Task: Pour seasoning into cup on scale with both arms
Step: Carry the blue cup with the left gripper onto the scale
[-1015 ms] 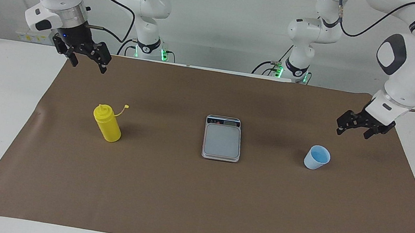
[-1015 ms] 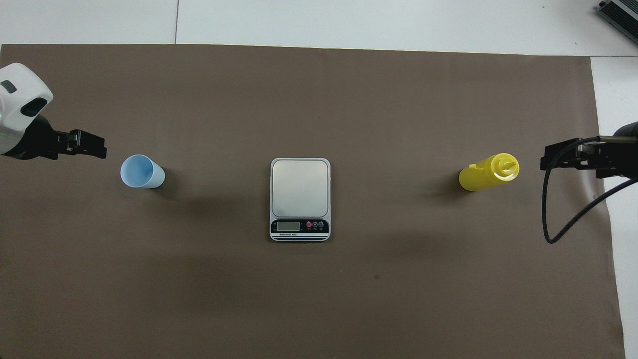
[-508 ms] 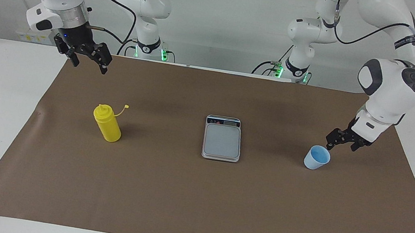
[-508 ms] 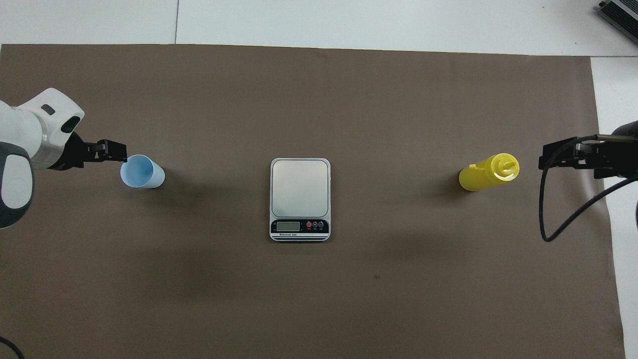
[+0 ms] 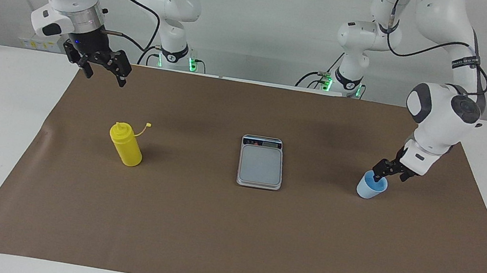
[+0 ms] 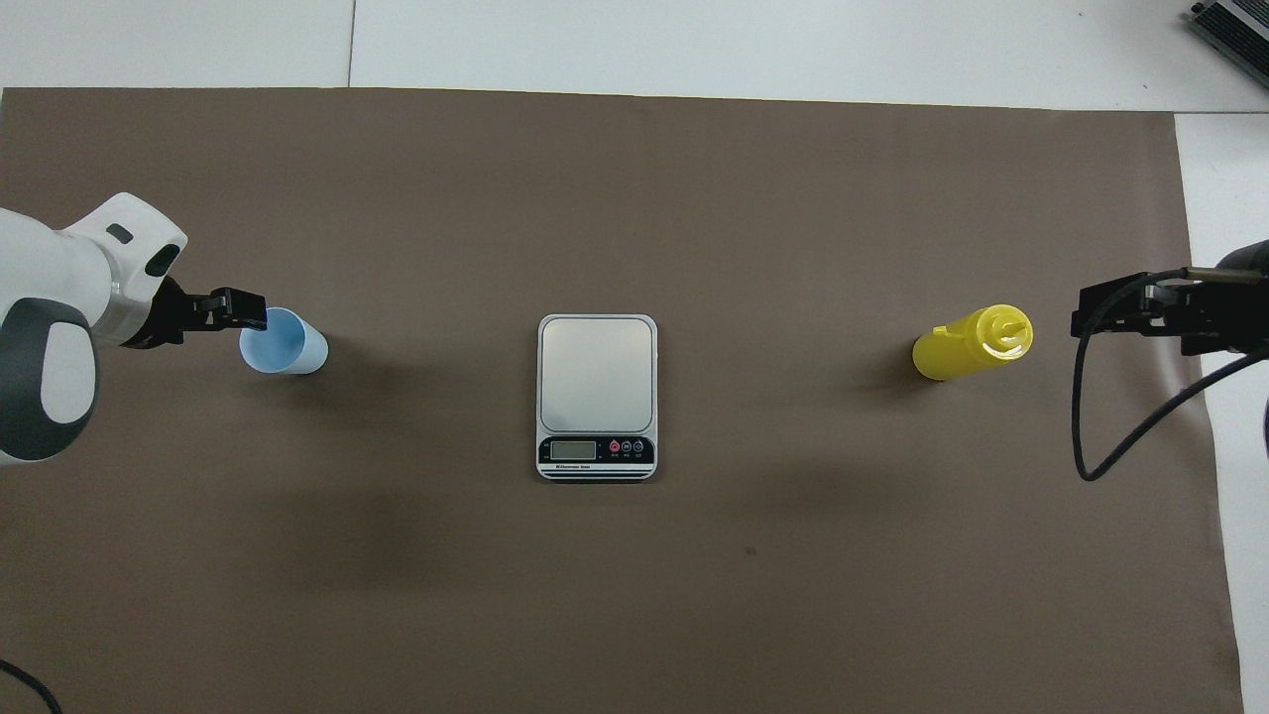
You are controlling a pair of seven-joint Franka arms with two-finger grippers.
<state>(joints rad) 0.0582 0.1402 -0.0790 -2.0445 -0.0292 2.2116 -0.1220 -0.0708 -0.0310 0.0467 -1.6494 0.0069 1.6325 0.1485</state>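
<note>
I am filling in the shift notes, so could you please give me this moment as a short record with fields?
cup: upright on the brown mat, toward the left arm's end of the table, not on the scale
scale: mid-mat, nothing on it
seasoning bottle: upright, toward the right arm's end, cap off the nozzle
left claw: open, at the cup's rim, one fingertip seemingly inside
right claw: open, raised over the mat, clear of the bottle, waiting
</note>
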